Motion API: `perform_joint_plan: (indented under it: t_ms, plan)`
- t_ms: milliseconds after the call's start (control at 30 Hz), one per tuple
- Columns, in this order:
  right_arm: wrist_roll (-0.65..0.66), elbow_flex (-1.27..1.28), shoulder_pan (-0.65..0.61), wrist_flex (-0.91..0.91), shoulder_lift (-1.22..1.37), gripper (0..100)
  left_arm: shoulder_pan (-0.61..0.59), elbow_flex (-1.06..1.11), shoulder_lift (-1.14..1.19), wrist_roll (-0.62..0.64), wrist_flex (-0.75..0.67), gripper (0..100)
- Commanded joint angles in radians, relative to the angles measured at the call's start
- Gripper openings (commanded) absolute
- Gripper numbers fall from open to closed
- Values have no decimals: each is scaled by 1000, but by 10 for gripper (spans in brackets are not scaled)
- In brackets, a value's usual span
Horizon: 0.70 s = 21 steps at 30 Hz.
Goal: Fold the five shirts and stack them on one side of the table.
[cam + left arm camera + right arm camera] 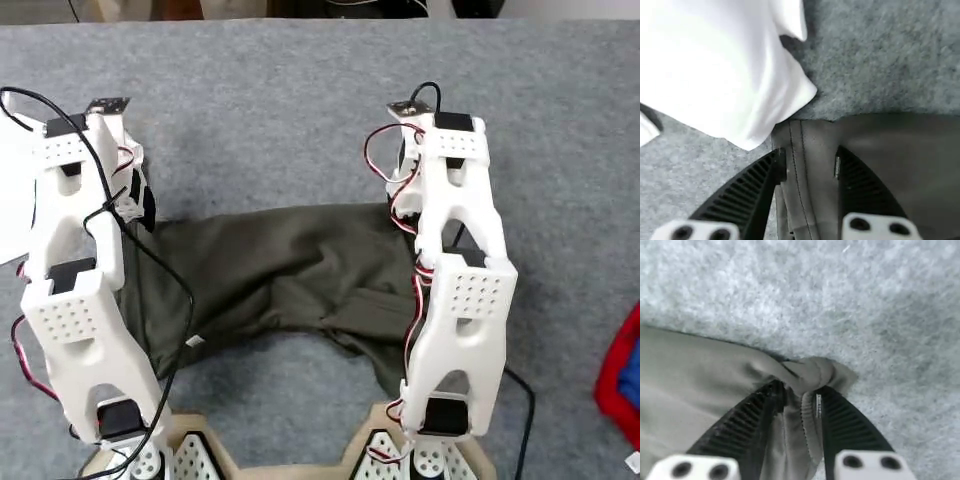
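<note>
We see a robotics lab bench: grey felt tabletop [250, 110], white printed left arm [72, 300] and right arm [462, 300], exposed wiring [411, 330], plywood base [232, 462].

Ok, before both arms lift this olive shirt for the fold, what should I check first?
1. Right gripper clamped on olive shirt: not yet, fabric is bunched between its part-open jaws.
2. Left gripper holding the shirt's edge: cannot tell.
3. Shirt lying flat: not ok, creased across the middle.
4. White cloth apart from shirt: not ok, it meets the corner by the left gripper.
5. Red and blue item apart from shirt: ok.
</note>
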Motion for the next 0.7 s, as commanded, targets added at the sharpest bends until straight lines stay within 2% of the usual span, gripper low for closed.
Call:
perform_joint_plan:
  t_ms: [0, 200, 367, 667]
  plan:
    - [15, -28, 24, -15, 8, 137, -12, -55, -8, -14, 14, 168]
    - [15, -28, 24, -17, 8, 137, -14, -63, 27, -15, 11, 171]
    - [15, -27, 24, -17, 8, 137, -40, -87, 110, -104, -28, 168]
    - [15, -27, 24, -17, 10, 137, -40, -121, 119, -112, -28, 167]
